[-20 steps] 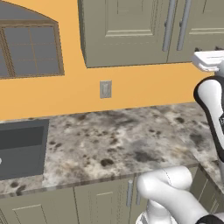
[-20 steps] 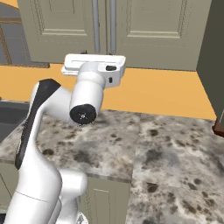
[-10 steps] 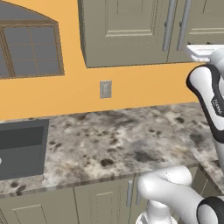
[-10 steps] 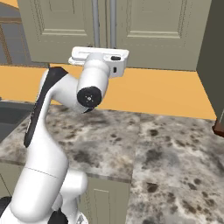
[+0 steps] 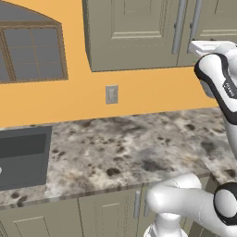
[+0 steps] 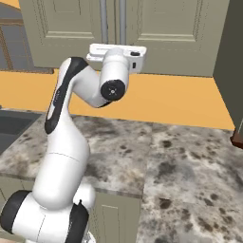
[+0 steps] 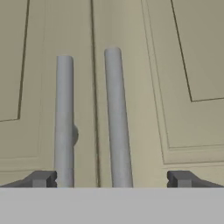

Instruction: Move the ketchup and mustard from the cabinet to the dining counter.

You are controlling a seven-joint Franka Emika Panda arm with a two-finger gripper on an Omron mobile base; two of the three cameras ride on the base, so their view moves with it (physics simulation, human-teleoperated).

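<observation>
The cabinet (image 5: 129,32) hangs over the counter with both raised-panel doors shut, so the ketchup and mustard are hidden. The dining counter is out of view. My gripper (image 6: 117,51) is raised in front of the doors' meeting edge, just below the two vertical bar handles (image 6: 113,21). In the hand view the gripper (image 7: 111,179) is open. The left handle (image 7: 64,118) and the right handle (image 7: 117,118) both stand between its fingertips (image 7: 41,178), close ahead. Nothing is held.
A speckled granite counter (image 5: 125,148) with a dark sink (image 5: 23,157) at its left runs below the cabinet. A window (image 5: 32,51) and a wall outlet (image 5: 111,94) sit on the orange wall. A tall dark panel (image 6: 232,61) bounds the right side.
The hand has risen and moved closer to the cabinet doors, and the upper arm has swung up with it. The jaws stayed open.
</observation>
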